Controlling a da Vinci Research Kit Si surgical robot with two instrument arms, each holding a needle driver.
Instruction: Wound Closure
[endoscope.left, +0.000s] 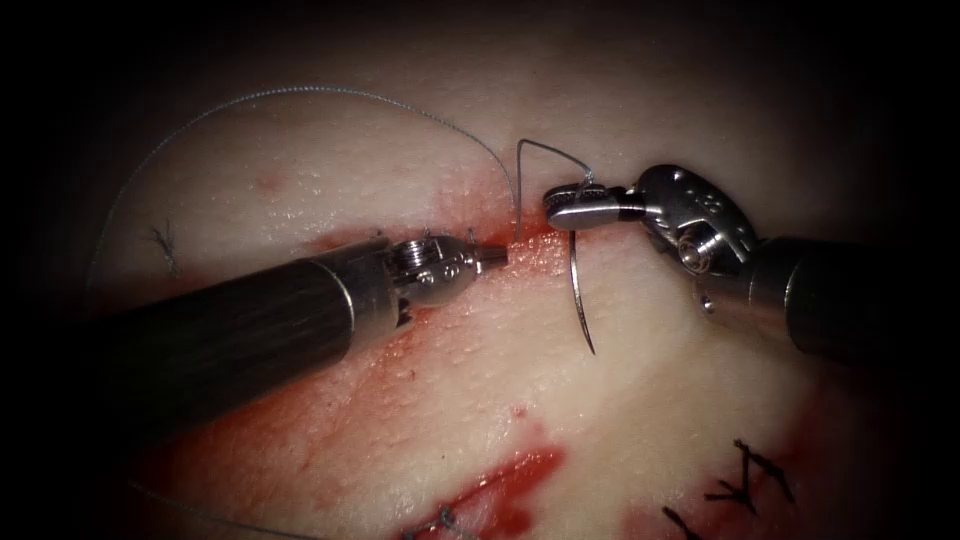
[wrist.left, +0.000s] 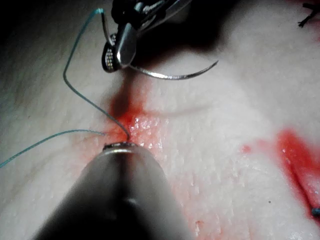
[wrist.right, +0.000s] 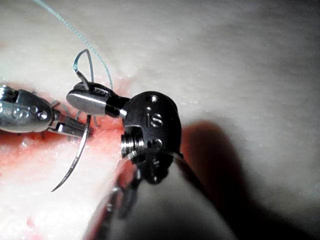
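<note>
My right tool (endoscope.left: 552, 205) comes in from the right, its jaws shut on the curved needle (endoscope.left: 578, 290) near the tail end. The needle hangs free above the tissue (endoscope.left: 660, 400), point down, just right of the cut (endoscope.left: 535, 238). Thread (endoscope.left: 300, 90) rises from the tail, drops into the tissue at the cut, and a long loop arcs away to the left. My left tool (endoscope.left: 495, 258) lies low on the cut's left side, jaws shut, tip right by where the thread enters; I cannot tell whether it pinches thread. The left wrist view shows the needle (wrist.left: 175, 76) and thread (wrist.left: 67, 82).
Red fluid (endoscope.left: 400, 380) stains the tissue around and below the left tool. Further down, an open red stretch of wound (endoscope.left: 510, 485) holds a bluish knot (endoscope.left: 440, 520). Dark cut thread ends (endoscope.left: 750, 480) sit at lower right, another stitch (endoscope.left: 165, 250) at far left.
</note>
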